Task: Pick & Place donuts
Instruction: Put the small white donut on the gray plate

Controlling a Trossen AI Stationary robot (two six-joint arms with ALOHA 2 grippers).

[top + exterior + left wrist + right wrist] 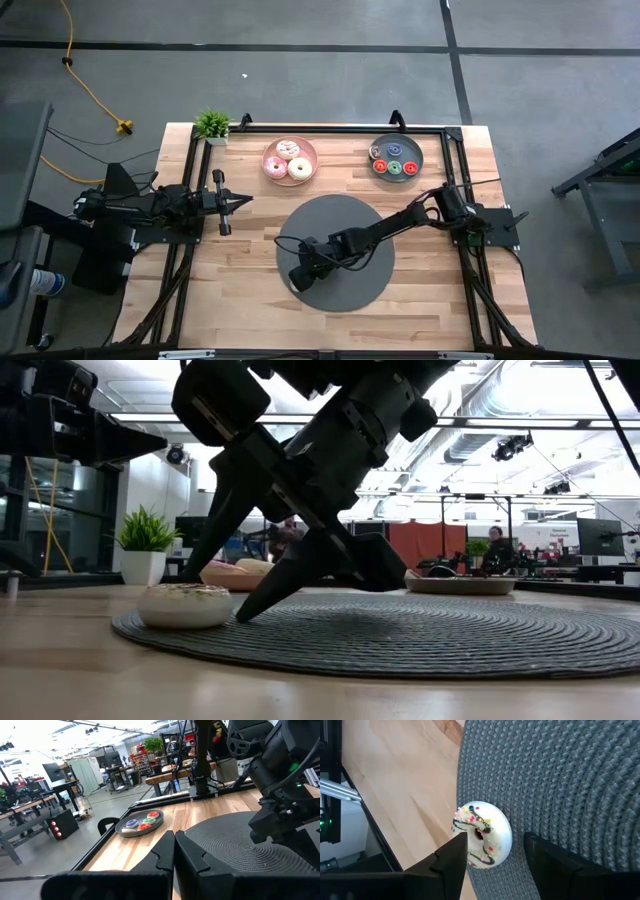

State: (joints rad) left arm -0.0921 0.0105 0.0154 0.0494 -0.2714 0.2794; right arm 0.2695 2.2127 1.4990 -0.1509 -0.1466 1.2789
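Note:
A white-frosted donut with sprinkles (482, 841) lies flat on the near-left edge of the big dark woven disc (345, 240), and it also shows as the donut (299, 284) and the donut (185, 605). My right gripper (495, 840) is open and points down over it, one finger on each side; it shows in the high view as my right gripper (304, 272). Three larger donuts sit on the pink plate (290, 160). Several small ones are on the grey plate (396, 158). My left gripper (243, 200) is shut and waits above the table's left side. My right gripper comes at the white donut from above with its fingers straddling it. One finger (454, 857) stands right at the donut's rim (462, 845), and I cannot tell whether it touches. The other finger (545, 860) is clear of it. The donut rests on the disc.
A small potted plant (212, 125) stands at the far-left corner. A black frame (330, 128) runs along the table's far and side edges. Bare wood lies to the left of the disc and near it. People and benches show in the room beyond.

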